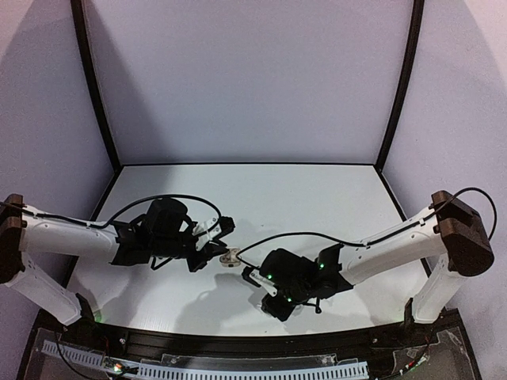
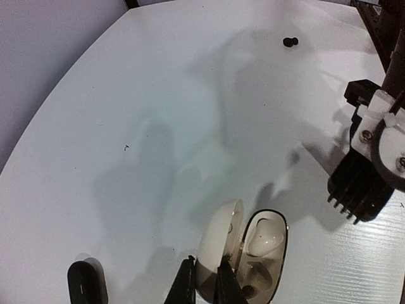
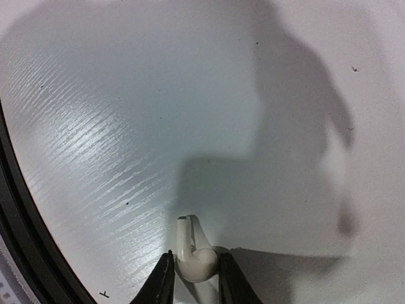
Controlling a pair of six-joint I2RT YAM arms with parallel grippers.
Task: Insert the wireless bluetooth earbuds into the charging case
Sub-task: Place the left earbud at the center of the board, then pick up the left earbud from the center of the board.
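Note:
An open white charging case [image 2: 266, 221] lies on the white table, with one white earbud [image 2: 264, 239] seated in its base. My left gripper [image 2: 205, 263] is shut on the raised lid [image 2: 218, 240]. In the top view the case [image 1: 230, 256] sits between the left gripper [image 1: 215, 252] and the right gripper [image 1: 250, 277]. Another white earbud [image 3: 197, 263] rests on the table between the right gripper's [image 3: 195, 254] fingers, stem pointing away. The jaws stand narrowly open, with a thin gap at the left finger. A black earbud [image 2: 290, 42] lies far off on the table.
A black oblong case [image 2: 85, 285] lies just left of my left gripper. The right arm's wrist [image 2: 370, 171] hangs close to the right of the white case. The table's dark front rim [image 3: 19, 253] runs just left of the right gripper.

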